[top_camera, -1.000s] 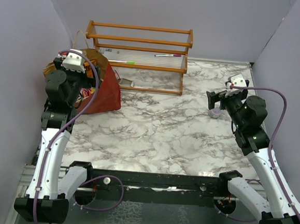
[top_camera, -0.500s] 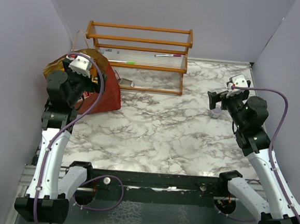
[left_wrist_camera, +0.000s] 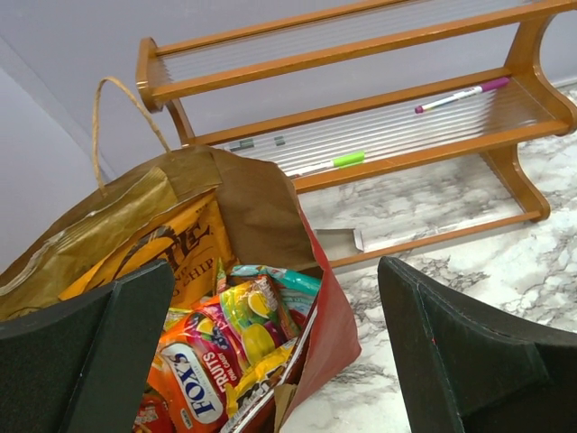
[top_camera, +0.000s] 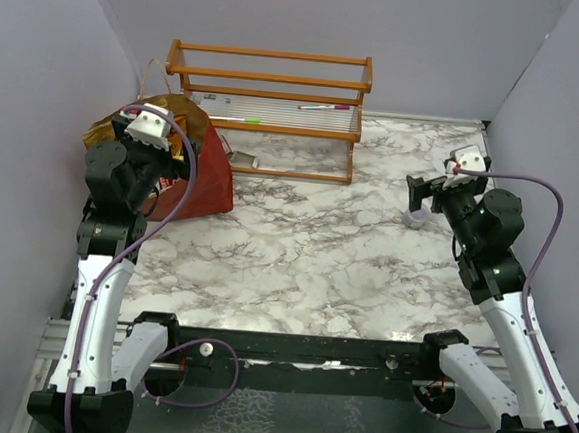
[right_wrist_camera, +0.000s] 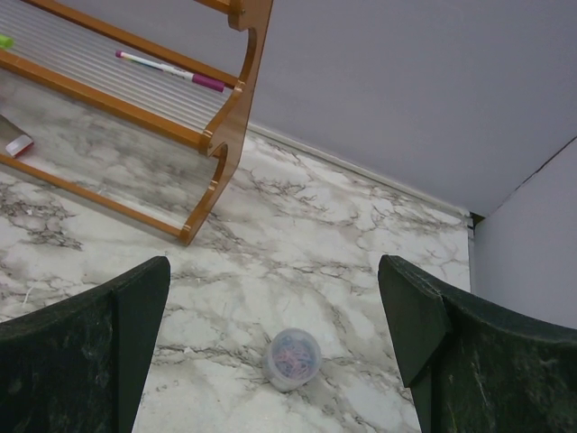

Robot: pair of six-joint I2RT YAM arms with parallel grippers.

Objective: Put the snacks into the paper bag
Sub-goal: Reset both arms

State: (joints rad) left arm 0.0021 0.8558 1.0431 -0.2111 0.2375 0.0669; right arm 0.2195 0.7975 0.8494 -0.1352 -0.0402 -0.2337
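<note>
Change: left pincer (left_wrist_camera: 272, 271) moved only slightly at the bag mouth over the last second, now hovering above it, jaws spread wide, nothing between them.
Right side: right pincer (right_wrist_camera: 272, 266) likewise spread and empty, edged back from the small cup (right_wrist_camera: 294, 358), which sits ahead of and below it on the marble table (right_wrist_camera: 379, 253).
Snacks: all visible ones inside the paper bag (left_wrist_camera: 257, 194), directly below and ahead of the left pincer. Kettle chips bag (left_wrist_camera: 194, 248) upright against the bag's far-left side, Fox's fruit pack (left_wrist_camera: 203, 370) and a teal packet (left_wrist_camera: 293, 281) heaped in front of it.
Meaning: reads as a drop just finished; no packet visible on the table in any view, so probably at or near the end of the task.
Edges: bag rim slumped and open; string handle (left_wrist_camera: 95, 135) arching above-left of the left pincer, grey side wall just beyond; wooden rack (left_wrist_camera: 150, 65) ahead and to the right, green marker (left_wrist_camera: 329, 164) and pink pen (left_wrist_camera: 460, 93) lying on its slats.
Room: open marble right of the left pincer and left of the right one; tight only on the wall side of the bag, so any retreat best taken up and inward, clear of handle and rim.
</note>
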